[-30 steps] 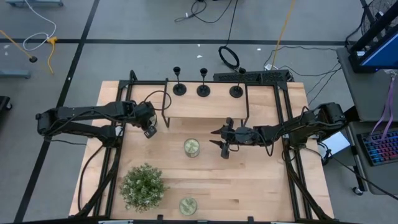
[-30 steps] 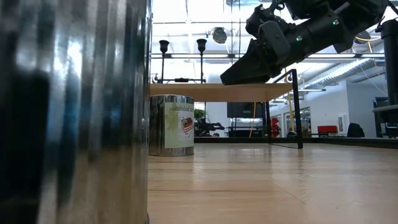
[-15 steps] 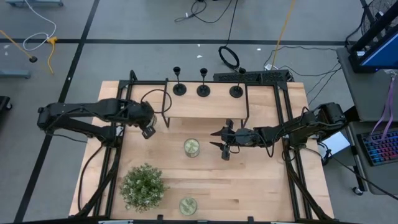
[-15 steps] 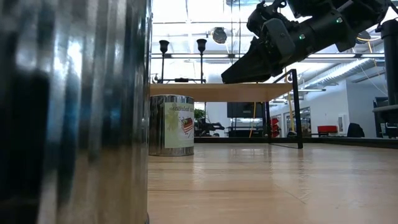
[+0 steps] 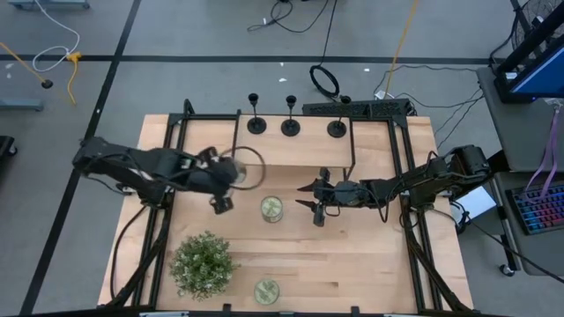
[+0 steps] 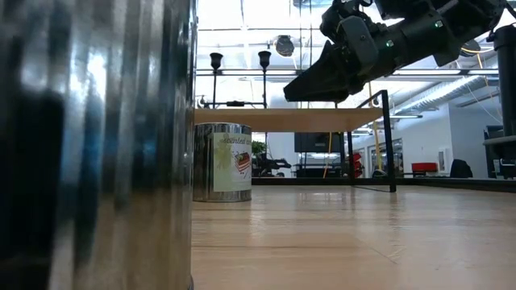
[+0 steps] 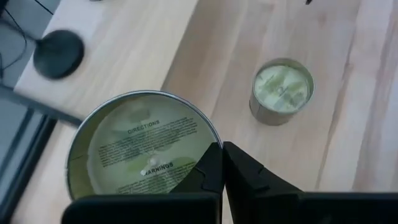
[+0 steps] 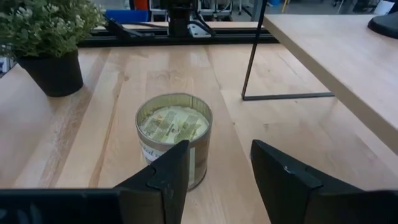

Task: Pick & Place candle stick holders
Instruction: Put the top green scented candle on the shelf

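Gripping a candle tin by its rim, left jaws [image 5: 222, 203] are closed; right jaws [image 5: 317, 197] (spread, empty) face a candle tin [image 8: 174, 135].

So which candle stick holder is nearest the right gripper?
The rightmost holder on the shelf; the right gripper hovers below it, while the other two stand further left.

Two thin black robot arms, bendy joints, black cables along them, flat dark fingers [image 8: 283, 177] at ends

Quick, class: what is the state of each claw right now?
Left claw: closed, fingers pressed together, a candle tin's rim between them.
Right claw: open, holding nothing; a candle tin sits ahead.
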Motion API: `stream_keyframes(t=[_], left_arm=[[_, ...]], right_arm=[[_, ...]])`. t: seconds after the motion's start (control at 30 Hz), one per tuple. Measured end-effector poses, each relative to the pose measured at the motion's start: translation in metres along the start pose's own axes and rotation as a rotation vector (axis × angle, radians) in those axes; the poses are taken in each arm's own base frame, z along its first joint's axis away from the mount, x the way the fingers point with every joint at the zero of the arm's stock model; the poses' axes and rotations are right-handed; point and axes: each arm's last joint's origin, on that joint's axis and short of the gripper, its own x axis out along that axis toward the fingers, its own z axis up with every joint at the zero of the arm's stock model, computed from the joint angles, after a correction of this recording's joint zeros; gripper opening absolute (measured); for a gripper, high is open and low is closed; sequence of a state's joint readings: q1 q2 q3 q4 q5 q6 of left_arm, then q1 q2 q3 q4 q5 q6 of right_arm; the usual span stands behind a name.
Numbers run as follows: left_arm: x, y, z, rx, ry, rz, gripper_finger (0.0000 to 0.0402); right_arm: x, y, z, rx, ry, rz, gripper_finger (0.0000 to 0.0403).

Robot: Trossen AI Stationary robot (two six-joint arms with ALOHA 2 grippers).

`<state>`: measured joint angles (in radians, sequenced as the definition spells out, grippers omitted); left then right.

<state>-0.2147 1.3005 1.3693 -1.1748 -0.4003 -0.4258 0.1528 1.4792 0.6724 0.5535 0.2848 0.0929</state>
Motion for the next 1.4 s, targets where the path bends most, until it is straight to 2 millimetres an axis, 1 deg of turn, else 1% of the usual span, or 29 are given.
stream_keyframes(t=[0.1, 0.23, 0.33, 0.43, 0.53, 0.67, 0.8, 0.93, 1.07, 1.23, 1.4], left_arm=[[0.003, -0.010, 0.016, 0.077, 0.029, 0.012, 0.0002], [0.003, -0.012, 0.046, 0.132, -0.023, 0.003, 0.0001], [0.011, -0.003, 0.061, 0.190, 0.002, -0.009, 0.0001], [0.021, 0.011, 0.075, 0.250, 0.022, -0.098, 0.0001], [0.036, 0.029, 0.083, 0.244, 0.033, -0.168, 0.0001], [0.051, 0.060, 0.088, 0.190, 0.068, -0.175, 0.0002], [0.055, 0.088, 0.089, 0.130, 0.073, -0.176, 0.0002], [0.058, 0.107, 0.087, 0.075, 0.091, -0.224, 0.0006], [0.061, 0.114, 0.084, 0.095, 0.116, -0.223, 0.0003], [0.062, 0.114, 0.084, 0.113, 0.118, -0.233, 0.0013], [0.072, 0.112, 0.085, 0.131, 0.155, -0.237, 0.0004]], right_arm=[[0.000, 0.000, 0.000, 0.001, -0.004, 0.001, 0.0163], [0.000, 0.000, 0.000, 0.001, -0.003, 0.001, 0.0164], [0.000, 0.000, 0.000, 0.001, -0.003, 0.001, 0.0163], [0.000, 0.000, 0.000, 0.001, -0.003, 0.001, 0.0161], [0.000, 0.000, 0.000, 0.001, -0.003, 0.001, 0.0160], [0.000, 0.000, 0.000, 0.000, 0.000, 0.002, 0.0160], [0.000, 0.000, 0.000, -0.001, 0.004, 0.001, 0.0160], [0.000, 0.000, -0.001, -0.001, 0.005, 0.001, 0.0160], [0.000, 0.000, -0.001, -0.002, 0.005, 0.001, 0.0160], [0.000, 0.000, -0.001, -0.004, 0.005, 0.001, 0.0160], [0.000, 0.000, -0.001, -0.004, 0.005, 0.001, 0.0160]])
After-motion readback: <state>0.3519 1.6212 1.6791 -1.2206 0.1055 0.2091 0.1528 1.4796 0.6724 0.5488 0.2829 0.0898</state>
